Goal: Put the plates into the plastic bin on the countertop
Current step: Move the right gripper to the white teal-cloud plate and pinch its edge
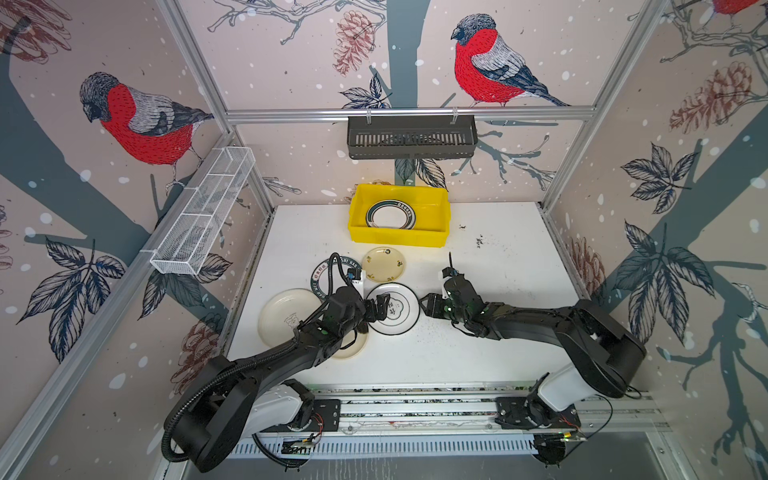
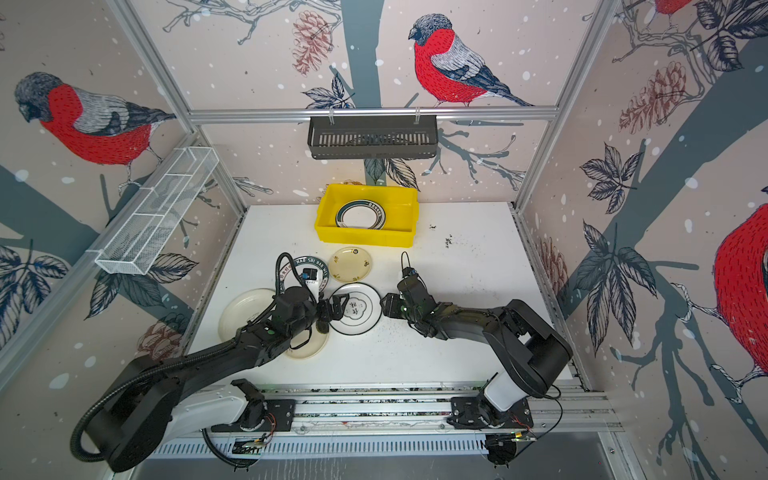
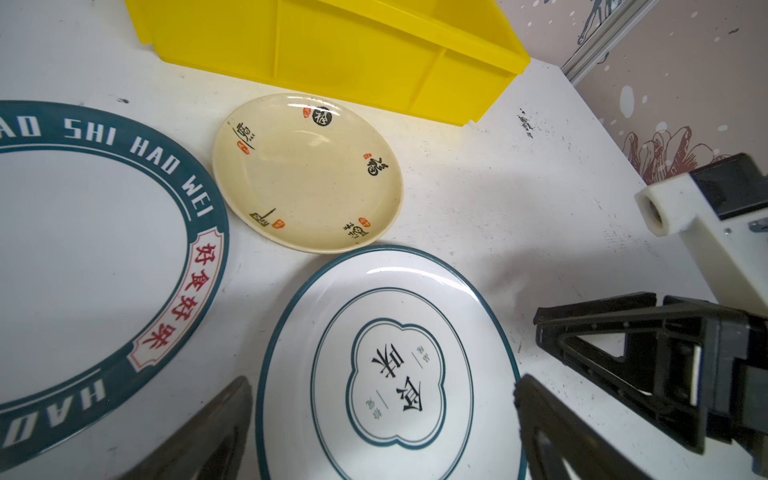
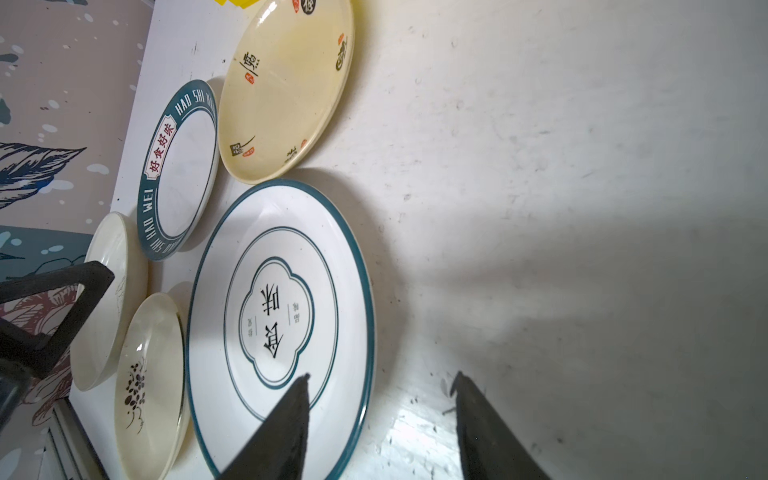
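In both top views the left arm (image 1: 266, 365) covers most of the small cream plate (image 1: 353, 352) with dark flowers and part of the lettered plate (image 1: 320, 278). Writing on the teal-rimmed plate (image 1: 392, 217) in the yellow bin (image 1: 399, 239) is way too tiny to read. Left wrist view chops the bin at the top edge, lettered plate at the left edge.
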